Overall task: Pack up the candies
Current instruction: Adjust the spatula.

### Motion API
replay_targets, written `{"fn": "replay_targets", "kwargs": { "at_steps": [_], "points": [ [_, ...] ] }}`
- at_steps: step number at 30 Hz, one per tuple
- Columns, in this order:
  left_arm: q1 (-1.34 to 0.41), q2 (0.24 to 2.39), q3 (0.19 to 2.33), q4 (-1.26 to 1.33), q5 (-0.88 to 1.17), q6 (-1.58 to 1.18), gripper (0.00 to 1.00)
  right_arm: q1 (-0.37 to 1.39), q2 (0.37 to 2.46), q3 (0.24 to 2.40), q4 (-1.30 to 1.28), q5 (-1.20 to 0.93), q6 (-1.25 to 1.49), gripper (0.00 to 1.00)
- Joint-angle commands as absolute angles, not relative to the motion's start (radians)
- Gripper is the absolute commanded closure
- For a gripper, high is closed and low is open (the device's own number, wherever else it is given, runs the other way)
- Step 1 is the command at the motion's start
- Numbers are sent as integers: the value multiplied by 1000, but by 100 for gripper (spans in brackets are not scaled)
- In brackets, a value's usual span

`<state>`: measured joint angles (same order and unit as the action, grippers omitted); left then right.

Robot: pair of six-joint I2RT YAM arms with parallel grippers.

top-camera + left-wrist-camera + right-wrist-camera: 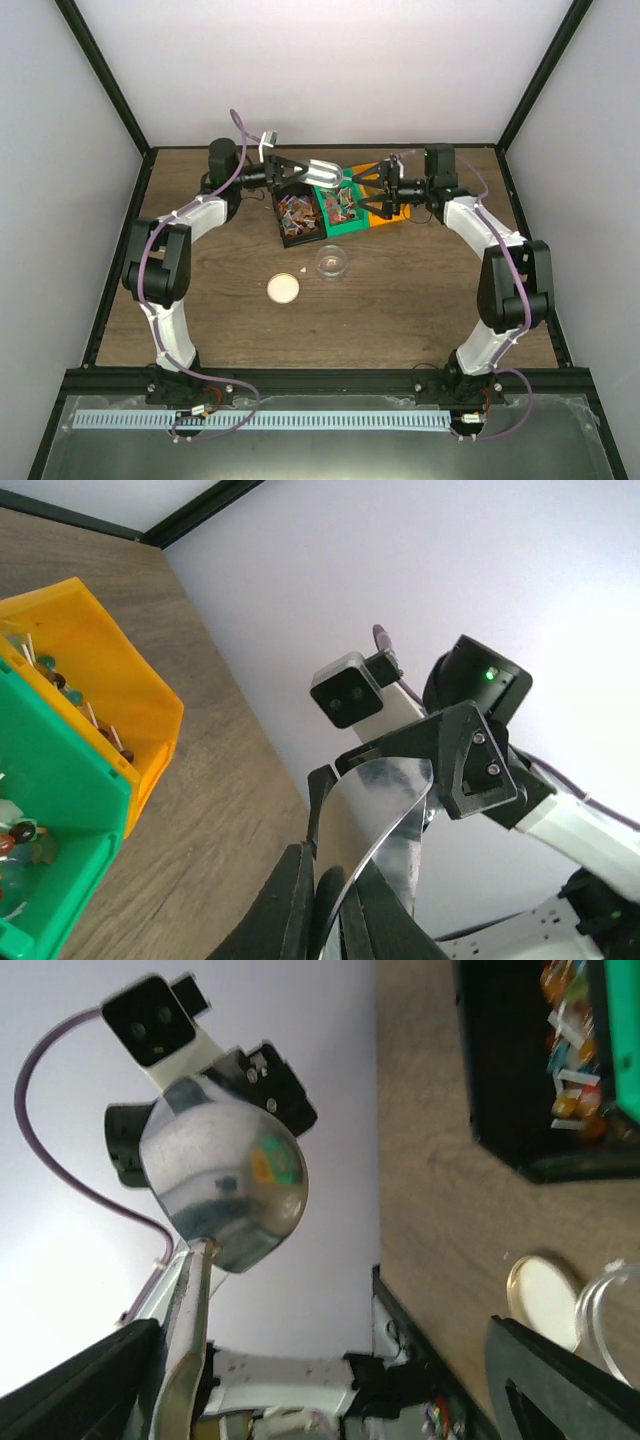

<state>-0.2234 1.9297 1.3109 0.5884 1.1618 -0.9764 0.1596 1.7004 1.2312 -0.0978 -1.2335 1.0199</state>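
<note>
- Spreading under both arms is a brown wood-grain table [430, 290], closed in by plain white walls [320, 70] and a black frame [105, 75].
- Three bins stand side by side toward the far edge: a black bin [300, 241], a green bin [70, 780] and a yellow bin [120, 680].
- The candies [296, 212] lie loose in the black bin and the green bin. A few more show in the yellow bin in the left wrist view.
- Nearer the arm bases, a clear round container [332, 262] and a beige lid [283, 289] rest on bare wood, close together but apart.
- The left gripper [332, 905] is raised over the bins, its jaws pinched narrow on the metal of a silver scoop [225, 1190].
- The right gripper [322, 1360] faces it with jaws spread wide. The scoop's handle runs down between them, close to one finger, and I cannot tell whether it touches.
- Which part of the scoop the left jaws grip is hard to make out, since the metal fills that view edge-on.
- From above, the right gripper covers much of the yellow bin.
- The right wrist view crops the bins and the container at its edges, and the sweets there are blurred.
- A pale fleck [302, 269] beside the container is too small to identify.
</note>
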Motion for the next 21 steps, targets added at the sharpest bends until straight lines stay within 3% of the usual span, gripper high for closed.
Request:
{"fn": "replay_targets", "kwargs": {
  "at_steps": [1, 7, 11, 21],
  "points": [
    [-237, 1949, 1288, 744, 1128, -1154, 96, 127, 1624, 1215, -59, -1004, 1051, 10],
    [-243, 1917, 1261, 566, 996, -1137, 96, 123, 1565, 1151, 140, -878, 1097, 13],
    [-248, 1895, 1256, 493, 947, -1090, 96, 128, 1600, 1189, 125, -887, 1075, 19],
    [-261, 1934, 1262, 579, 950, -1134, 96, 172, 1678, 1240, 129, -924, 1055, 36]
  ]
}}
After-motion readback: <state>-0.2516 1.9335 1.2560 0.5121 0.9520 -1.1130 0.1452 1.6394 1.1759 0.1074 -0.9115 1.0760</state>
